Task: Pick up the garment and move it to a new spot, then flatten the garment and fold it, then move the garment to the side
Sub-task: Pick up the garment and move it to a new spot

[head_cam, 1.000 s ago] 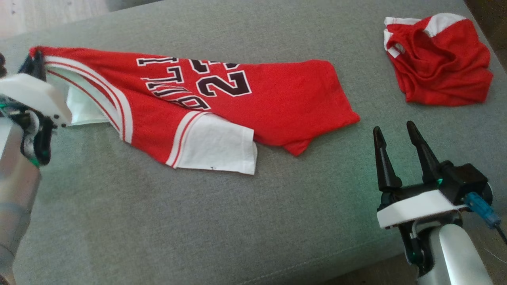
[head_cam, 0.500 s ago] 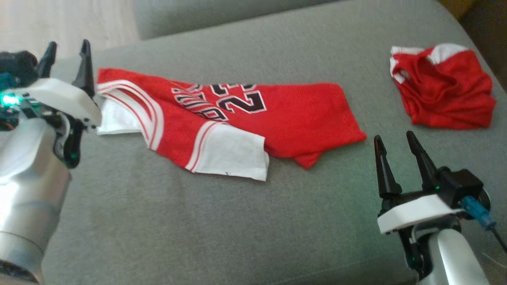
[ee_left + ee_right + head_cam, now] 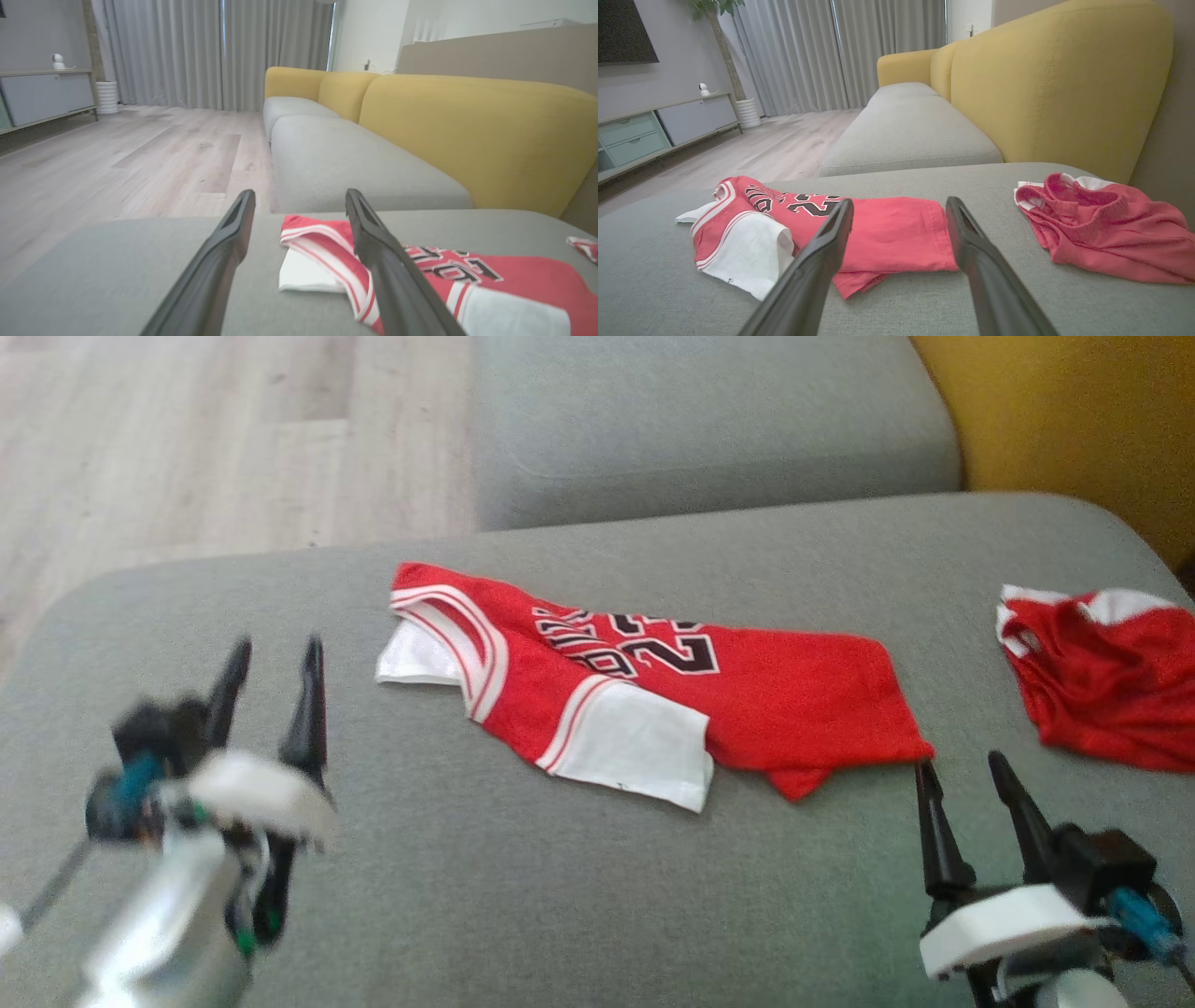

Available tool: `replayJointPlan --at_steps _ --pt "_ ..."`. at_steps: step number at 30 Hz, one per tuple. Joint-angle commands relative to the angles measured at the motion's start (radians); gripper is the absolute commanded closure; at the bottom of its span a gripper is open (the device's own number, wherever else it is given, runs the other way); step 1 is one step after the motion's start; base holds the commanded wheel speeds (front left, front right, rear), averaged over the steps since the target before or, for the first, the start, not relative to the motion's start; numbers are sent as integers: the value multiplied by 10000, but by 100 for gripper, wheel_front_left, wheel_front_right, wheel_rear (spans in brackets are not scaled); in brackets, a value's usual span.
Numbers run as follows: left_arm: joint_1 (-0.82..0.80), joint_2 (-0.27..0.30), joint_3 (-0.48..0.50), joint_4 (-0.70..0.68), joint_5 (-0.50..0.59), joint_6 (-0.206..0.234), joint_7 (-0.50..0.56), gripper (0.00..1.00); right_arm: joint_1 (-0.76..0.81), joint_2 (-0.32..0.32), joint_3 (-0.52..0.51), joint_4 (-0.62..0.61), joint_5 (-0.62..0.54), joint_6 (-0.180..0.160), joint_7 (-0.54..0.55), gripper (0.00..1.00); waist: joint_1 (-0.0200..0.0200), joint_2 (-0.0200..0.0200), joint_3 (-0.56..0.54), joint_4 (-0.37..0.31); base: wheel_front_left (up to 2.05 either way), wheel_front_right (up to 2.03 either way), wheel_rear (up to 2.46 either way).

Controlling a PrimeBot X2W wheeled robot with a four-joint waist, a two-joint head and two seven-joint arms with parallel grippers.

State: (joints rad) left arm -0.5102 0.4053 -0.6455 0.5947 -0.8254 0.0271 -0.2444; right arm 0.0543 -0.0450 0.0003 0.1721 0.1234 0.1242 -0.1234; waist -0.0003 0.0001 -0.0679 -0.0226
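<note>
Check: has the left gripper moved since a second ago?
Yes. The left gripper has let go and backed off the jersey's striped end, toward the robot.

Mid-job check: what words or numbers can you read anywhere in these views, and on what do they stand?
"2": large black digit on the jersey, sideways in the head view; the digit next to it is cut off by a fold.
Black lettering beside it on the jersey: folded and blurred, not readable.
Other red garment: no text to be seen.
</note>
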Motion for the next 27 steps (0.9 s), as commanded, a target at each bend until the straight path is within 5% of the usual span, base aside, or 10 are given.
replayJointPlan --at_steps 1,8,14,27 --pt "120 466 493 -712 155 341 -136 0 -143 -52 181 -364 98 65 -142 0 3 -1 -291 358 0 0 0" --pt "3111 484 1049 -3504 610 1858 -170 0 340 -52 191 -317 286 65 -452 0 3 -1 -439 727 0 0 0" --pt "4930 129 1627 -4529 869 2578 -172 0 593 -52 346 -158 393 65 -786 0 3 -1 -559 796 0 0 0" --pt "5820 -6 1727 -4778 1207 2367 -158 0 573 -52 534 415 115 65 -1080 0 3 -1 -703 751 0 0 0"
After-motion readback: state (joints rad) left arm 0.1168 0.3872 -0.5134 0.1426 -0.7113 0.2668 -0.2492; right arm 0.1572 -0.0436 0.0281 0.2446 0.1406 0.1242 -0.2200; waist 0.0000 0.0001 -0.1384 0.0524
